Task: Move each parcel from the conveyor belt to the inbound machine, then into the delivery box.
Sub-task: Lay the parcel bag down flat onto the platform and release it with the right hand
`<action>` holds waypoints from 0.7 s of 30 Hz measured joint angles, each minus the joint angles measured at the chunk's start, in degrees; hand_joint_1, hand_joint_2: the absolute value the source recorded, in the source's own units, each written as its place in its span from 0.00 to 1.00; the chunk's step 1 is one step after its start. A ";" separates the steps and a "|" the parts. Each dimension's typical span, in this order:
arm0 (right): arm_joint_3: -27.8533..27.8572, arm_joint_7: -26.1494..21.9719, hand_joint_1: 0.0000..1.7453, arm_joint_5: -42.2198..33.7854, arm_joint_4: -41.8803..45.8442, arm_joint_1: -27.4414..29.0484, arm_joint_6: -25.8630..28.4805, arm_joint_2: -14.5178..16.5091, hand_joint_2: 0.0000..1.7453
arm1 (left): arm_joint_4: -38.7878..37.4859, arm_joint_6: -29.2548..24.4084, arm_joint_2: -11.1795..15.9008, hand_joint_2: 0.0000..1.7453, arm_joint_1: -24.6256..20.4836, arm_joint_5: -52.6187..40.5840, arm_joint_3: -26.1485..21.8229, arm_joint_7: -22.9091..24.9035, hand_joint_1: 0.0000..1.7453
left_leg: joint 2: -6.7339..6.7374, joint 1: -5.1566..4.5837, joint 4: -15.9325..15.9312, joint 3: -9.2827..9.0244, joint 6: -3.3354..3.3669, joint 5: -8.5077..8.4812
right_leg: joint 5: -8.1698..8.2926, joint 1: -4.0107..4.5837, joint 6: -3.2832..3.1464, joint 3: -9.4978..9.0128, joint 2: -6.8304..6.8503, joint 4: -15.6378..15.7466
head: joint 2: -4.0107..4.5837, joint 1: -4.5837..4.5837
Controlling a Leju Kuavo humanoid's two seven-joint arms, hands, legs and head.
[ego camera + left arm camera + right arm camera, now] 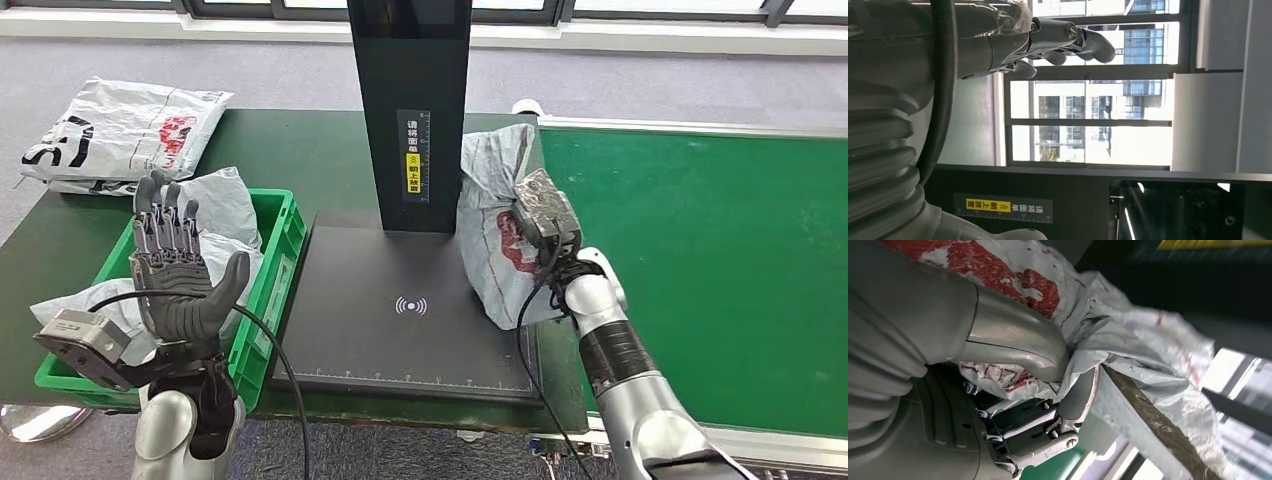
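At three o'clock of the scan mark, on the right edge of the inbound machine (400,300), the parcel (497,215) stands nearly upright, a grey poly bag with red print, its lower end on or just off the black plate (the contact is hard to make out). The right hand (545,222) grips it from the conveyor belt (700,250) side; the right wrist view shows thumb and fingers (1079,390) pinching a fold of film. The left hand (180,262) hovers at nine o'clock over the delivery box (275,290), fingers pointing up and spread, holding nothing. My worry: thin, slippery film could slide from that pinch, so the bag slumps back toward the belt, or leans against the machine's column (410,110) instead of lying flat over the mark.
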State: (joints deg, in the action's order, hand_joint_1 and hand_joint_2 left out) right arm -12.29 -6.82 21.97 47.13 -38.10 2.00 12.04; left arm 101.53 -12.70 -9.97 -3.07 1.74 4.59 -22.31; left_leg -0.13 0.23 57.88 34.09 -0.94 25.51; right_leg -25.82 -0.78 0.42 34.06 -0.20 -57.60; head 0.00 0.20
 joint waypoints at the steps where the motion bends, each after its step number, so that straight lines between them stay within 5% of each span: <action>1: -0.55 -0.23 1.00 -0.49 -0.37 -0.29 -0.37 0.81 1.00 | -0.04 -0.28 -0.10 1.00 -0.10 -0.05 0.02 -0.21 0.00 | 0.01 0.00 0.00 0.00 0.00 0.00 | 0.00 0.00 0.00 0.01 -0.01 -0.01 | 0.00 0.00; 9: -6.90 -1.34 1.00 -13.44 -4.62 -6.86 -3.07 7.16 1.00 | -3.39 -2.39 -0.72 1.00 -4.06 1.04 0.65 -2.69 0.00 | 0.13 0.01 0.00 0.15 -0.12 -0.09 | 0.10 0.03 -0.14 0.25 -0.06 -0.04 | 0.00 0.00; 21: -10.46 -2.29 1.00 -15.36 -8.03 -9.75 -3.83 8.50 1.00 | -6.34 -2.95 -0.78 1.00 -5.79 2.01 0.72 -3.66 0.00 | 0.17 0.00 0.00 0.18 -0.13 -0.07 | 0.11 0.10 -0.15 0.29 -0.08 -0.04 | 0.00 0.00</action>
State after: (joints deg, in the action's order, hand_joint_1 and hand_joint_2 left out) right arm -22.75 -9.11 6.61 39.10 -47.86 -1.83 20.55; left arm 95.19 -15.65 -10.75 -8.85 3.75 5.31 -25.97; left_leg 0.03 0.23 57.88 34.27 -1.07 25.43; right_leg -25.71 -0.67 0.27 34.35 -0.28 -57.63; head 0.00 0.20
